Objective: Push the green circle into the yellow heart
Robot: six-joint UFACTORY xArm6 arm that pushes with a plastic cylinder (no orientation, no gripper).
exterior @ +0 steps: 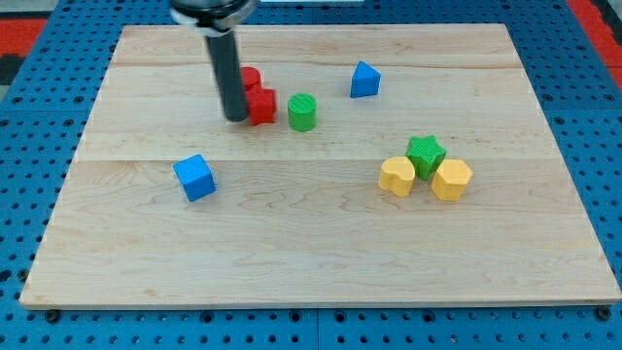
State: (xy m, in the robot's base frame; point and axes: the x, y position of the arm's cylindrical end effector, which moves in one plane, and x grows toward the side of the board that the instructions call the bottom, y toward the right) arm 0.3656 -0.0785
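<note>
Non-task items: 6 blocks on a wooden board.

Wooden board (321,262): pale, lies on a blue pegboard (29,194). Red blocks (259,97): 2, touching each other, near the view's top, left of centre; shapes cannot be made out. Blue triangular block (364,80): near the view's top, right of centre, apart from other blocks. Blue cube (195,178): on the view's left, alone. Green star (426,154): on the view's right, touching the yellow hexagon (452,180) at its lower right.

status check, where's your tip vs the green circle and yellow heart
My tip left of green circle, red block between. Yellow heart lower right, apart. Green star beside heart.
</note>
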